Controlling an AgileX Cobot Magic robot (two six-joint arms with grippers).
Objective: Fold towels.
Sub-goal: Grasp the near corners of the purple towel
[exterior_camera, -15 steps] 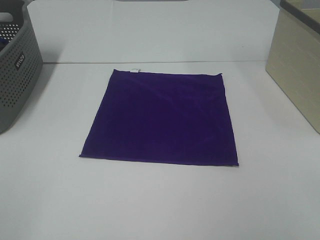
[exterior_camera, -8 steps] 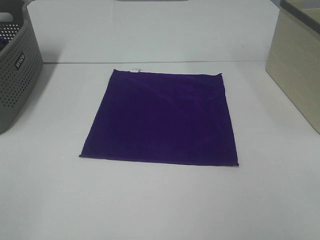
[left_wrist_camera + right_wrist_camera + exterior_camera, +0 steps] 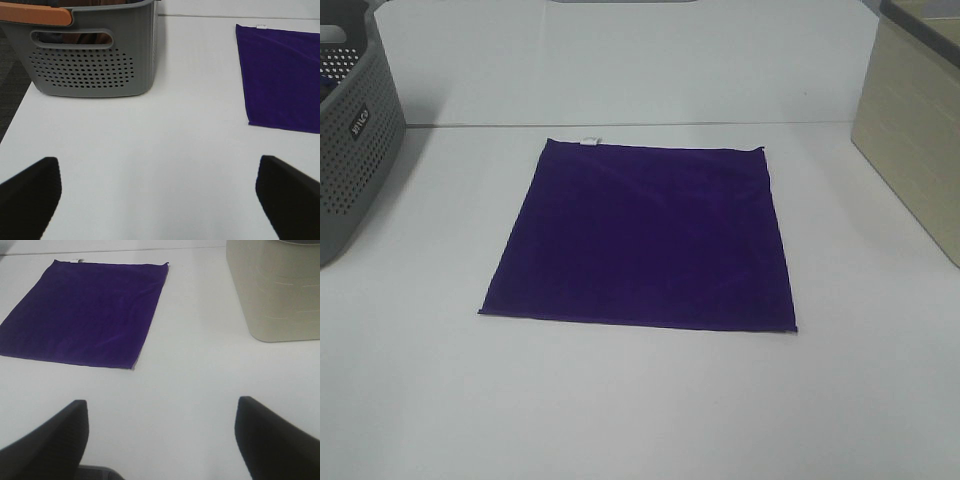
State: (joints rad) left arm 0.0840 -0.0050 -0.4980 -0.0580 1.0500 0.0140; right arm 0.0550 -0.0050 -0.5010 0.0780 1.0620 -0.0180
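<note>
A deep purple square towel [image 3: 645,235] lies flat and spread out on the white table, with a small white tag [image 3: 589,140] on its far edge. It also shows in the left wrist view [image 3: 285,75] and in the right wrist view [image 3: 85,310]. Neither gripper shows in the exterior high view. My left gripper [image 3: 157,200] is open and empty, well short of the towel's near left corner. My right gripper [image 3: 160,440] is open and empty, well short of the towel's near right corner.
A grey perforated basket [image 3: 350,140] stands at the left, with an orange handle in the left wrist view [image 3: 95,50]. A beige box [image 3: 915,130] stands at the right, also in the right wrist view [image 3: 275,290]. The white table [image 3: 640,400] runs around the towel.
</note>
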